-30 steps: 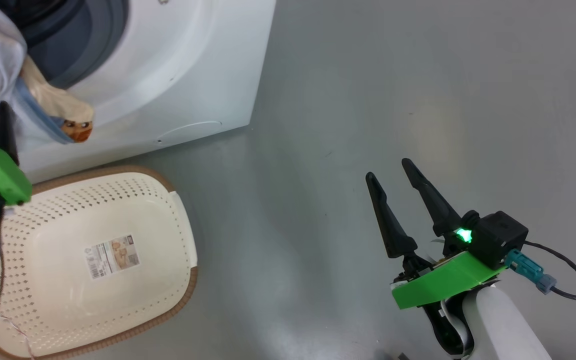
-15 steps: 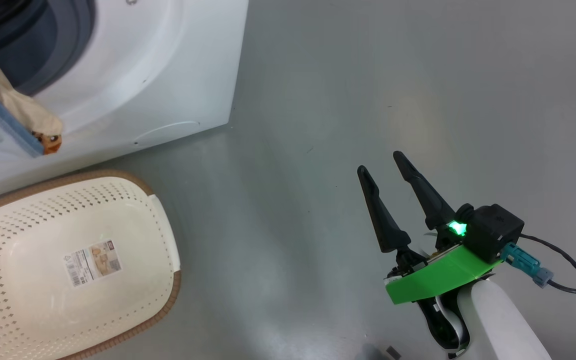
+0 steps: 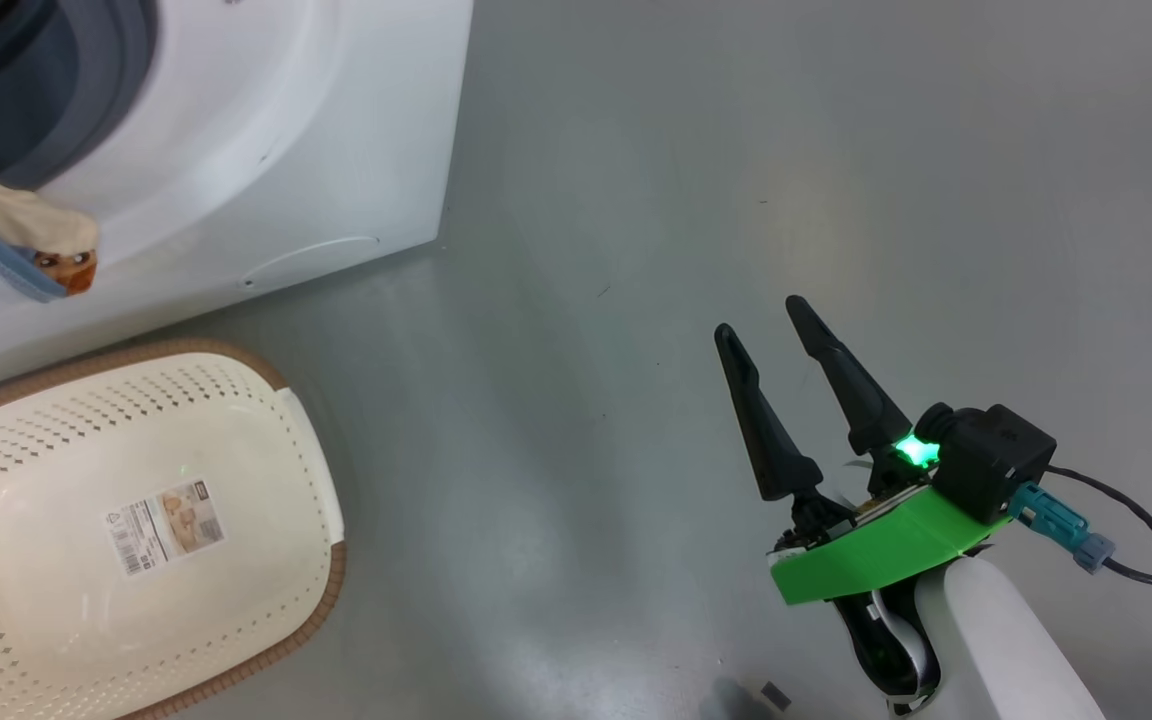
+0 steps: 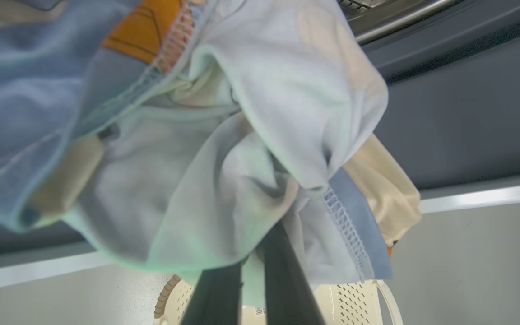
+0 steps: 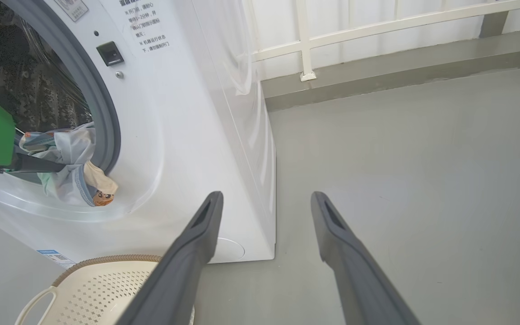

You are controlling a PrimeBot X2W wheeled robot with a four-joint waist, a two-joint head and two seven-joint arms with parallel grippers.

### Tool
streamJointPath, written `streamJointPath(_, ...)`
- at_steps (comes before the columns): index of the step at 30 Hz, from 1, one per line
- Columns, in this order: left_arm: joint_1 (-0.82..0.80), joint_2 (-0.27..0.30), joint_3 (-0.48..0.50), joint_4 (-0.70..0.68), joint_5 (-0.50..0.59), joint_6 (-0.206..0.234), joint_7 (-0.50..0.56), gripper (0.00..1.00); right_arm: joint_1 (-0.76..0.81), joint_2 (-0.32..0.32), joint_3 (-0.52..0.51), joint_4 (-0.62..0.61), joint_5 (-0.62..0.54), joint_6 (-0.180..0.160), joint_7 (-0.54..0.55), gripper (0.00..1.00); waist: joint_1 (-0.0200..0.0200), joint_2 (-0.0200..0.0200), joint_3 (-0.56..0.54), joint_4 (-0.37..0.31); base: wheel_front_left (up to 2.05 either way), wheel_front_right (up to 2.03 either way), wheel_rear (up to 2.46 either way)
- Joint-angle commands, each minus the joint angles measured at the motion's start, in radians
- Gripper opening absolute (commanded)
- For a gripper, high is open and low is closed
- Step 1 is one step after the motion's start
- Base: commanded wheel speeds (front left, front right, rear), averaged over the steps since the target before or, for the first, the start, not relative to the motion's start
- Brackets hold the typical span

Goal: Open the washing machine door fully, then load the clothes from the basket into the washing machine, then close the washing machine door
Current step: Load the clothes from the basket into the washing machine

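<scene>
Plainly, the left claw (image 4: 251, 266) was pinched narrow on the clothes (image 4: 197, 158), its two dark fingers close together with light blue and cream fabric bunched between and over them. In the right wrist view that bundle hung at the lower lip of the washing machine (image 5: 188, 113) opening, partly inside and against the grey-blue gasket (image 5: 102, 117). A cream tail bearing an orange-brown cartoon face drooped over the white front. The basket (image 3: 256, 420) sat on the grey floor (image 3: 736, 150) just on the near side of the machine, at the left of the head view, its label sticker (image 3: 164, 525) showing on the bare bottom. The right claw (image 3: 761, 320) hovered well apart to the right above the floor, fingers spread wide and holding nothing, pointing toward the far side.
</scene>
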Motion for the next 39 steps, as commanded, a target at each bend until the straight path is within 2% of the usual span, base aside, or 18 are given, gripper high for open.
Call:
streamJointPath(1,-0.029,0.058,0.028,-0.028,0.001,0.004,0.008,0.00,0.000,0.002,0.020,-0.025,0.005,0.002,-0.008,1.00,0.0000,0.0000,0.001,-0.001,0.00,0.00,0.00)
streamJointPath(11,-0.085,0.081,0.058,-0.063,0.027,0.015,-0.070,0.00,-0.002,0.002,0.019,-0.035,0.009,0.002,-0.009,1.00,0.0000,0.0000,0.013,-0.007,0.00,0.00,0.00)
streamJointPath(20,-0.182,0.134,0.090,-0.061,0.082,0.027,-0.155,0.00,-0.015,0.002,0.026,-0.047,0.021,0.002,-0.009,1.00,0.0000,0.0000,0.058,-0.041,0.00,0.00,0.00)
streamJointPath(28,-0.323,0.174,0.090,-0.016,0.183,0.032,-0.284,0.00,-0.035,0.002,0.057,-0.059,0.041,0.002,-0.009,1.00,0.0000,0.0000,0.119,-0.087,0.00,0.00,0.00)
streamJointPath(39,-0.555,0.212,0.064,0.088,0.331,0.001,-0.528,0.00,-0.058,0.002,0.104,-0.075,0.068,0.002,-0.009,1.00,0.0000,0.0000,0.187,-0.140,0.00,0.00,0.00)
